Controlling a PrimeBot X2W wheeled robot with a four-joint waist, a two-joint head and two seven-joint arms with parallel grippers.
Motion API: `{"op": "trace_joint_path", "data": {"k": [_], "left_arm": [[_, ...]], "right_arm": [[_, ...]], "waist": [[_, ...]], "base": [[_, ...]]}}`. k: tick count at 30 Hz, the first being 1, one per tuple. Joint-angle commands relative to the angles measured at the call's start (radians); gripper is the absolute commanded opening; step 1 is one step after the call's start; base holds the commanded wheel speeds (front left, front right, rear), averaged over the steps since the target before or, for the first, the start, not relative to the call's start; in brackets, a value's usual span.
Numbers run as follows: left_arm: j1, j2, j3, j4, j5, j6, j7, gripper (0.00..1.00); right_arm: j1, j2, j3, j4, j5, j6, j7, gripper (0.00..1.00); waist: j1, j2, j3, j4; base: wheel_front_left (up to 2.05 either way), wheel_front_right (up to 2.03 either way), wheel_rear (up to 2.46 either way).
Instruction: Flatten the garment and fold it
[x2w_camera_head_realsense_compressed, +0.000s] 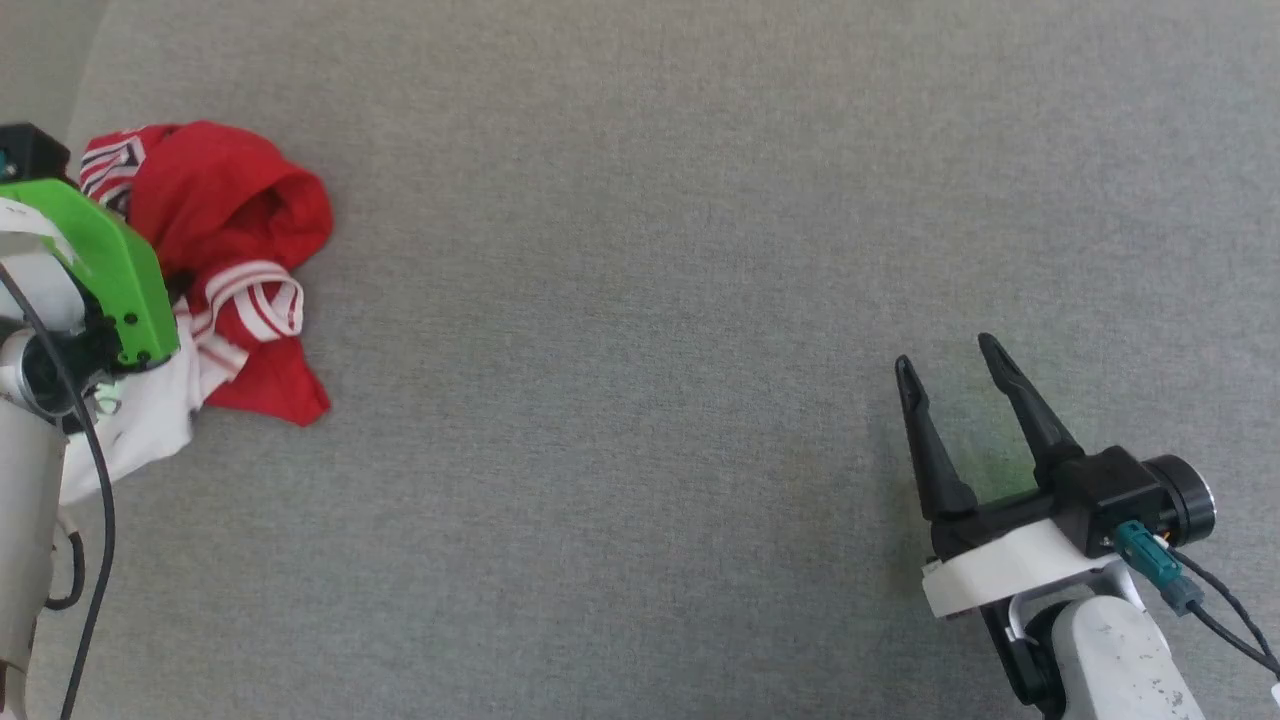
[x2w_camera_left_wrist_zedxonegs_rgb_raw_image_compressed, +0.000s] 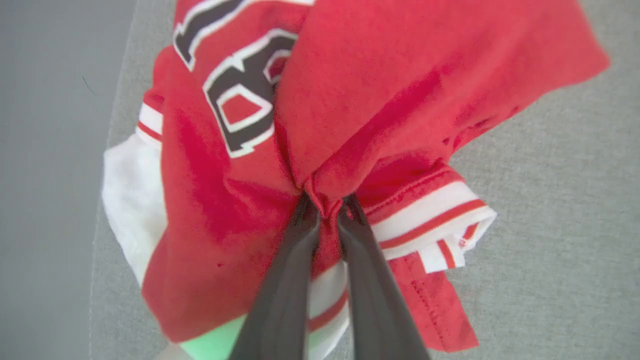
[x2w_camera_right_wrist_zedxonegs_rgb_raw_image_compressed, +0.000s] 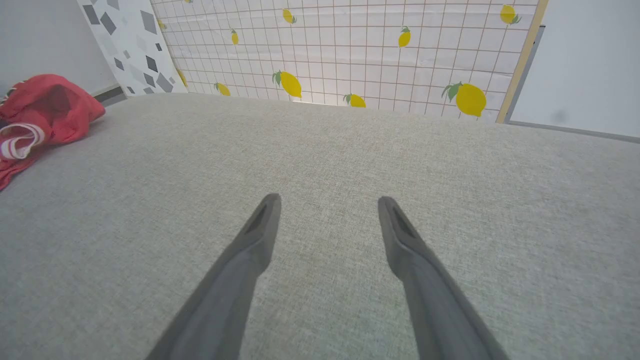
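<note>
I'm looking down at the wide grey woven cloth surface (x2w_camera_head_realsense_compressed: 650, 300). The crumpled red jersey T-shirt with white sleeves (x2w_camera_head_realsense_compressed: 230, 220) sits bunched at its far left edge. My left gripper (x2w_camera_left_wrist_zedxonegs_rgb_raw_image_compressed: 327, 205) is pinched tight on a red fold of it. My right gripper (x2w_camera_head_realsense_compressed: 944, 352) hangs spread wide, empty, well apart.

Setting: a robot test room or lab, staged rather than lived in. A wide surface (x2w_camera_right_wrist_zedxonegs_rgb_raw_image_compressed: 320, 150) covered in grey woven fabric is backed by a flat panel (x2w_camera_right_wrist_zedxonegs_rgb_raw_image_compressed: 380, 55) printed with lemons on a grid, a second panel (x2w_camera_right_wrist_zedxonegs_rgb_raw_image_compressed: 127, 40) printed with grey shapes, and a bare white wall (x2w_camera_right_wrist_zedxonegs_rgb_raw_image_compressed: 585, 60). Cabled robot hardware, the right gripper (x2w_camera_head_realsense_compressed: 945, 351) included, is seen above the fabric.
</note>
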Motion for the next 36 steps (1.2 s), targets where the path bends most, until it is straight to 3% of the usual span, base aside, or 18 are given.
{"op": "trace_joint_path", "data": {"k": [1,11,17,21,22,28,29,36], "left_arm": [[0.007,0.004,0.002,-0.019,-0.005,-0.003,-0.031,0.0],[-0.028,-0.012,0.043,-0.193,-0.024,-0.004,-0.336,0.0],[-0.053,-0.074,0.011,-0.337,-0.02,-0.004,-0.474,0.0],[-0.06,-0.143,-0.028,-0.397,-0.011,-0.004,-0.527,0.0],[-0.053,-0.187,-0.053,-0.416,-0.006,0.001,-0.547,0.0],[-0.022,-0.323,-0.135,-0.432,0.013,0.018,-0.604,0.0],[-0.023,-0.377,-0.172,-0.417,0.042,0.03,-0.646,0.0],[-0.005,-0.464,-0.286,-0.323,0.139,0.046,-0.753,0.0]], "right_arm": [[0.003,0.001,-0.003,0.005,0.006,-0.002,-0.005,1.0],[0.059,0.001,0.0,0.04,0.041,-0.002,-0.006,1.0],[0.084,0.001,-0.006,0.037,0.064,-0.002,-0.006,1.0],[0.094,0.001,-0.024,0.033,0.077,-0.002,-0.006,1.0],[0.096,0.001,-0.032,0.031,0.08,-0.002,-0.006,1.0],[0.095,0.001,-0.037,0.023,0.086,-0.002,-0.006,1.0],[0.086,0.001,-0.034,0.02,0.092,-0.002,-0.006,1.0],[0.08,0.001,-0.038,0.008,0.12,-0.002,-0.006,1.0]], "waist": [[-0.0001,0.0031,-0.041,0.015],[-0.0001,0.0031,-0.206,0.029],[-0.0001,0.0031,-0.27,0.009],[-0.0001,0.0031,-0.291,-0.023],[-0.0001,0.0031,-0.296,-0.045],[-0.0001,0.0031,-0.288,-0.138],[-0.0001,0.0031,-0.27,-0.2],[-0.0001,0.0031,-0.222,-0.329]], "base": [[0.0,0.0,0.0],[0.0,0.0,0.0],[0.0,0.0,0.0],[0.0,0.0,0.0],[0.0,0.0,0.0],[0.0,0.0,0.0],[0.0,0.0,0.0],[0.0,0.0,0.0]]}}
